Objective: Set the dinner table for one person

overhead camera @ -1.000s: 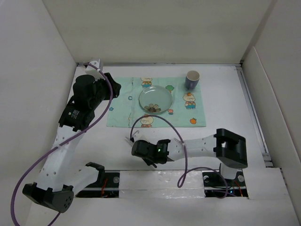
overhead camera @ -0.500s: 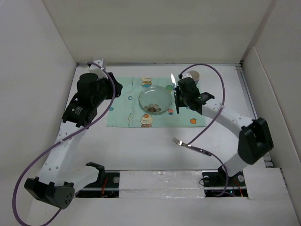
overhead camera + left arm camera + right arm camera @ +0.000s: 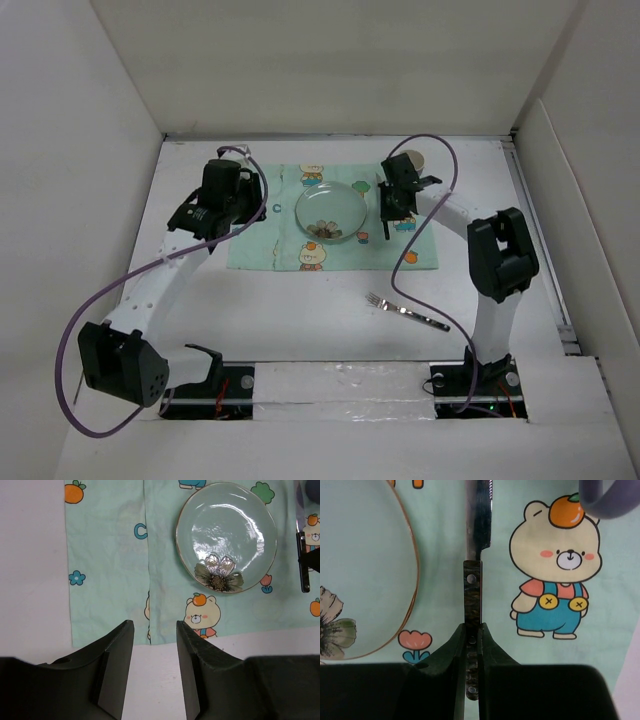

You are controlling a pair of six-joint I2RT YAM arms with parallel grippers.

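Your right gripper [image 3: 473,628] has its jaws closed tight on the dark handle of a table knife with a silver blade [image 3: 472,580]. The fingers pinch the lower part of the handle, and the blade points away from the wrist. The knife is just beside the right rim of the round clear glass plate with a painted flower [image 3: 365,555], over the mint-green cloth placemat printed with cartoon bears [image 3: 445,540]. You cannot tell from these views whether the knife touches the cloth. A bluish-purple cup [image 3: 606,497] stands beyond the bear print, at the far right corner of the placemat.

Your left gripper [image 3: 154,630] has its jaws open, with nothing between them. It hangs over the left part of the placemat, to the left of the plate and apart from it.

The placemat lies on the dinner table, the large plain white tabletop [image 3: 300,310], toward its far side. A silver metal fork [image 3: 405,311] lies on the bare tabletop, nearer to the arm bases than the placemat's right corner, well apart from both grippers.
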